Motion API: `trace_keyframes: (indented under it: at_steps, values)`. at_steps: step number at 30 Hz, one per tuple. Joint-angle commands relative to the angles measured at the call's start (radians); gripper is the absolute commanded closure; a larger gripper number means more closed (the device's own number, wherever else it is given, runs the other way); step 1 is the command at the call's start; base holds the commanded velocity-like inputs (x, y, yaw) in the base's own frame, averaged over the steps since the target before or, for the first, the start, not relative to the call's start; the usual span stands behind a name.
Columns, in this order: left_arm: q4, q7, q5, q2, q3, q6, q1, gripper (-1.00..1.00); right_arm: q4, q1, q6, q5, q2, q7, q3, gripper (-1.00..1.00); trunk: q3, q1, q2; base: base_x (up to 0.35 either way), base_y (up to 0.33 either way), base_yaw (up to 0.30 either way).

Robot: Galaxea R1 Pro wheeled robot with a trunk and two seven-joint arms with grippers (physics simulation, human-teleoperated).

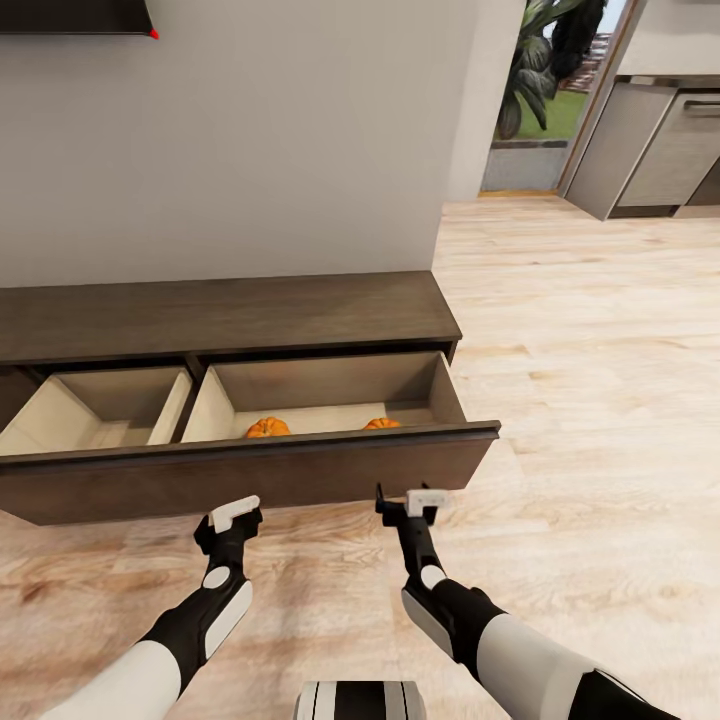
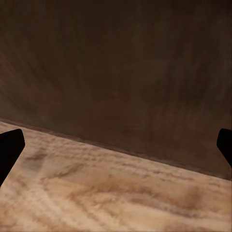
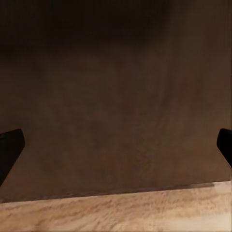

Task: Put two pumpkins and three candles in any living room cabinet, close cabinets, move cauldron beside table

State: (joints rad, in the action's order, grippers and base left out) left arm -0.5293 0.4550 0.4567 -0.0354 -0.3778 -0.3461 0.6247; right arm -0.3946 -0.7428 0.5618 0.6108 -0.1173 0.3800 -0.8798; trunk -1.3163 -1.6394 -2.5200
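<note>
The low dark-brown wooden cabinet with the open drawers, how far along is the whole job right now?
Done: both small orange ribbed pumpkins lie in the low dark-brown wooden cabinet's pulled-out drawer. In hand: the open left gripper and right gripper face the drawer front, holding nothing. Left: candles, closing the drawers, the cauldron.

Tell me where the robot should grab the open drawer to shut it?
Probably no grab needed: the drawer front is flat, without a handle. Both open grippers, left and right, already face it from the room side, so pushing flat against it should work.
</note>
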Motion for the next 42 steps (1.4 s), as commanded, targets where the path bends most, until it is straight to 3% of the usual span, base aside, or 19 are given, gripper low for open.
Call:
trace_keyframes:
  at_steps: [1,9,29,42]
  values:
    - [0.000,0.007,0.008,-0.001,-0.009,-0.005,0.001,-1.00,0.002,-0.001,0.011,-0.007,0.000,0.007,-0.008,-1.00,-0.001,0.000,0.000,0.000,0.000,0.000]
    - [0.001,0.008,0.009,-0.002,-0.009,-0.006,0.001,-1.00,0.005,-0.001,0.036,-0.030,0.001,0.007,-0.008,-1.00,-0.001,0.000,0.000,0.008,0.003,0.000]
    - [0.006,0.008,0.010,-0.001,-0.009,-0.005,0.001,-1.00,0.005,-0.001,0.035,-0.031,0.001,0.007,-0.008,-1.00,-0.001,0.000,0.000,0.207,0.024,0.000]
    - [0.005,0.008,0.011,-0.003,-0.007,-0.005,0.001,-1.00,0.005,-0.001,0.033,-0.031,0.001,0.005,-0.008,-1.00,-0.001,0.000,0.000,0.074,0.000,0.000]
